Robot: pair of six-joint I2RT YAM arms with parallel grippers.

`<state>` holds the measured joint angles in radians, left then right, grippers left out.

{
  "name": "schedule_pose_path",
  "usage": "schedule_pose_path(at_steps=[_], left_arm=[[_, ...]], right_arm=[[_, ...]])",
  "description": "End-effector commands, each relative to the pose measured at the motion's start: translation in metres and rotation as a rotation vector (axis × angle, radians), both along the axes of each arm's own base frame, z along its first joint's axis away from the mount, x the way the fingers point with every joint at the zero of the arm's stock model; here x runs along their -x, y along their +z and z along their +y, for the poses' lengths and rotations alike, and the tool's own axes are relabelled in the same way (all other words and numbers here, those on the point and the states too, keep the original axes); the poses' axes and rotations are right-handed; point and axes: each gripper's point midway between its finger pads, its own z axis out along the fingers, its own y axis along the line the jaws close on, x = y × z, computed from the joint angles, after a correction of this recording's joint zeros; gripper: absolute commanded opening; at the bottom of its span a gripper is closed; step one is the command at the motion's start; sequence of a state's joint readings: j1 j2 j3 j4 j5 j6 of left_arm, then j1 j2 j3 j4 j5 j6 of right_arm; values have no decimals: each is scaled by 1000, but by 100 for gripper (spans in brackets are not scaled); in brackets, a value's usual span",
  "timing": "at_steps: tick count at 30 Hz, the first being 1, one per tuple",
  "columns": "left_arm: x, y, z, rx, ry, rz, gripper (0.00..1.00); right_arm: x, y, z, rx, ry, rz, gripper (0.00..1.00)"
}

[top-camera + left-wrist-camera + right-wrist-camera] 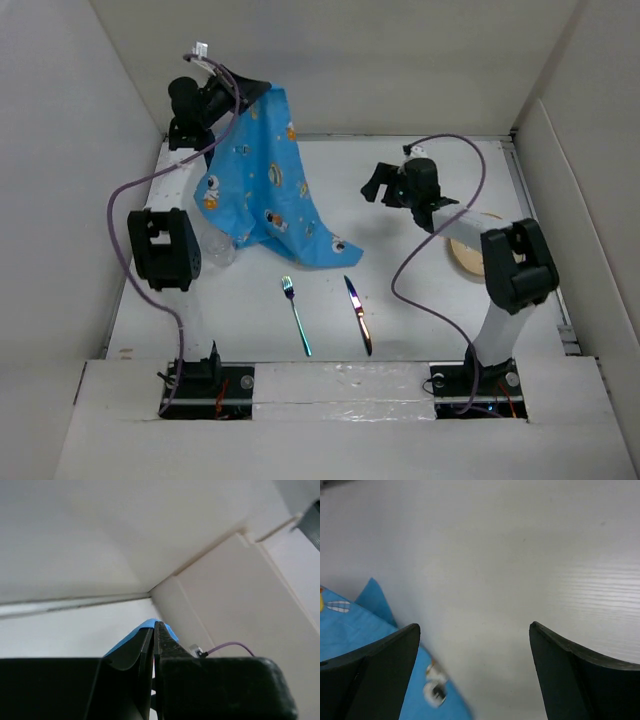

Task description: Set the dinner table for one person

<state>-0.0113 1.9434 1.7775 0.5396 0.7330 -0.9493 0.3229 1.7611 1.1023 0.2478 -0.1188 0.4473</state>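
The dinner table (420, 300) is big, flat and white. It fills the floor of a white box. Tall white walls (60, 150) stand at 9 o'clock, 12 o'clock and 3 o'clock. At 6 o'clock there is a white ledge, and the two black arms are bolted there.

The left gripper (258, 90) is up high at 11 o'clock. Its jaws are pressed together on one corner of the blue mat (265, 190). The mat has little cartoon pictures on it. It hangs down from the gripper, and its bottom part lies bunched on the table near the middle. From the left wrist you see a bit of blue poking out between the black fingers (167, 645). Behind them is the corner where two walls meet.

The right gripper (375, 185) is over the table at about 1 o'clock. Its jaws are wide apart and hold nothing. From the right wrist you see bare white table between them. It has faint lines like wood.

A fork (296, 315) and a knife (358, 315) lie side by side near 6 o'clock, not touching. The fork is on the left. A round tan plate (465, 257) sits at 3 o'clock, partly hidden under the right arm.
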Motion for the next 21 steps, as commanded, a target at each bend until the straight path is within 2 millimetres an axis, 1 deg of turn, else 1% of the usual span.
schedule_pose_path(at_steps=[1, 2, 3, 4, 5, 6, 7, 8, 9, 10, 11, 12, 14, 15, 17, 18, 19, 21], left_arm=[[-30, -5, 14, -16, 41, -1, 0], [-35, -8, 22, -15, 52, 4, 0], [-38, -12, 21, -15, 47, 6, 0], [-41, -15, 27, -24, 56, 0, 0], [-41, -17, 27, -31, 60, -4, 0], [-41, -16, 27, -42, 62, -12, 0], [-43, -20, 29, -63, 72, -11, 0], [-45, -22, 29, -72, 77, -12, 0], [-46, -21, 30, -78, 78, -17, 0], [-50, -27, 36, -82, 86, -6, 0], [-52, -30, 36, -86, 85, -4, 0], [-53, -31, 35, -85, 81, -5, 0], [-57, -41, 35, -83, 72, 12, 0], [-58, -42, 34, -79, 66, 14, 0], [-58, -46, 32, -70, 51, 14, 0], [-58, -47, 32, -63, 48, 20, 0], [-57, -46, 31, -64, 44, 17, 0], [-56, -47, 32, -77, 49, 11, 0]], right_arm=[[-20, 3, 41, -84, 95, -25, 94], [-22, -2, 47, -70, 94, -16, 94], [-25, -10, 47, -58, 95, -4, 94], [-22, -28, 55, -44, 122, 34, 93], [-22, -27, 60, -44, 149, 36, 92], [-13, -34, 69, -50, 202, 58, 91], [-8, -41, 69, -50, 212, 82, 89], [8, -56, 64, -47, 215, 121, 89], [20, -59, 65, -86, 220, 143, 87], [26, -55, 66, -122, 222, 108, 83], [35, -47, 62, -142, 212, 92, 81], [54, -67, 54, -139, 196, 152, 80], [70, -77, 46, -114, 163, 187, 75], [83, -82, 39, -119, 144, 214, 74], [94, -83, 33, -132, 121, 220, 72], [101, -79, 34, -135, 130, 212, 71], [113, -87, 34, -128, 146, 226, 70], [126, -91, 39, -139, 184, 246, 69]])
